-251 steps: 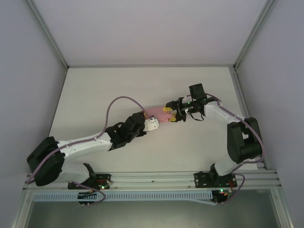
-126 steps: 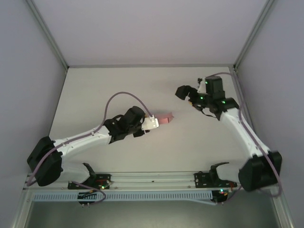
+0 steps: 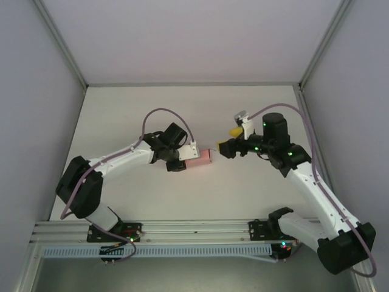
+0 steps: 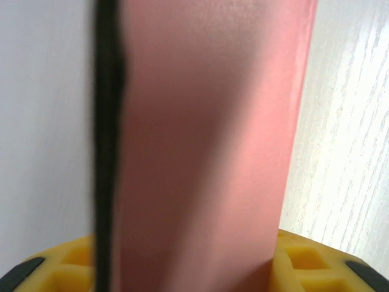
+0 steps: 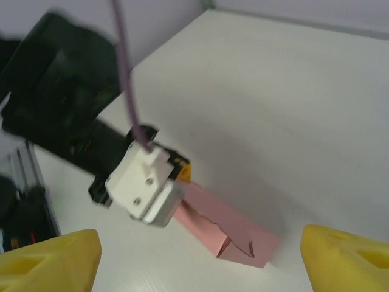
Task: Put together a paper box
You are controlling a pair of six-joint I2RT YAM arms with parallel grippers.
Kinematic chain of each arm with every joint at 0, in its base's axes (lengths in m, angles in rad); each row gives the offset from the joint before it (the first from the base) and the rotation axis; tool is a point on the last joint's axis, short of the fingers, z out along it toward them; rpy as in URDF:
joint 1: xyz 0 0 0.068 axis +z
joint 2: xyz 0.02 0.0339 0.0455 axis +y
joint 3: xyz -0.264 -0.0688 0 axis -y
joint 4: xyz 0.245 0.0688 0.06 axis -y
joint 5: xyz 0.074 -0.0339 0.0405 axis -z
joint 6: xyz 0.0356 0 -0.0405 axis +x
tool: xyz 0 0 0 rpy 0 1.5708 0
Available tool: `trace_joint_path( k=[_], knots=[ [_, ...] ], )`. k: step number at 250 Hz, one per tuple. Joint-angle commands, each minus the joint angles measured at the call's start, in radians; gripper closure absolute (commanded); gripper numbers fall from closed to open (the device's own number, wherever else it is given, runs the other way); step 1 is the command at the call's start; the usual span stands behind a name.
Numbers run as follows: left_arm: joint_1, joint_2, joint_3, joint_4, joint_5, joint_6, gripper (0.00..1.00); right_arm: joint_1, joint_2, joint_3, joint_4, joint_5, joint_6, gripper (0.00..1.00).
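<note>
Pink paper box [image 3: 200, 158] sits mid-table, left end clamped in my left gripper [image 3: 184, 160]. Right gripper [image 3: 231, 141] gapes wide just right of it, not touching. I'd approach slow & level w/ the box's right end flap, pressing gently.

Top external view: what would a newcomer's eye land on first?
The salmon-pink paper box stands out midway on the white table, clamped at one end by the left gripper. Facing it from the right, the right gripper hangs open, yellow fingers spread, apart from the box.
</note>
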Motion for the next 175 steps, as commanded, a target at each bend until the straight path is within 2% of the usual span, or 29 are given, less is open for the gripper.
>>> trace_joint_path(
  k=[1, 15, 32, 45, 63, 93, 109, 137, 175],
  knots=[
    [0.012, 0.030, 0.036, -0.090, 0.044, 0.030, 0.58, 0.046, 0.085, 0.048, -0.136, 0.084, -0.149, 0.16],
    [0.012, 0.042, 0.045, -0.100, 0.045, 0.036, 0.57, 0.062, 0.138, 0.062, -0.156, 0.102, -0.174, 0.17],
    [0.015, 0.053, 0.051, -0.105, 0.046, 0.041, 0.57, 0.086, 0.204, 0.078, -0.181, 0.140, -0.212, 0.28],
    [0.016, 0.063, 0.057, -0.109, 0.046, 0.043, 0.57, 0.098, 0.253, 0.097, -0.209, 0.154, -0.262, 0.31],
    [0.017, 0.078, 0.073, -0.126, 0.048, 0.041, 0.56, 0.106, 0.296, 0.099, -0.199, 0.151, -0.306, 0.43],
    [0.016, 0.089, 0.091, -0.140, 0.050, 0.042, 0.55, 0.116, 0.329, 0.095, -0.150, 0.183, -0.347, 0.44],
    [0.016, 0.090, 0.094, -0.144, 0.049, 0.041, 0.56, 0.121, 0.341, 0.103, -0.142, 0.222, -0.347, 0.48],
    [0.016, 0.090, 0.100, -0.145, 0.050, 0.039, 0.55, 0.129, 0.360, 0.115, -0.145, 0.278, -0.346, 0.50],
    [0.016, 0.099, 0.106, -0.150, 0.049, 0.040, 0.55, 0.138, 0.378, 0.105, -0.109, 0.276, -0.339, 0.56]
  ],
)
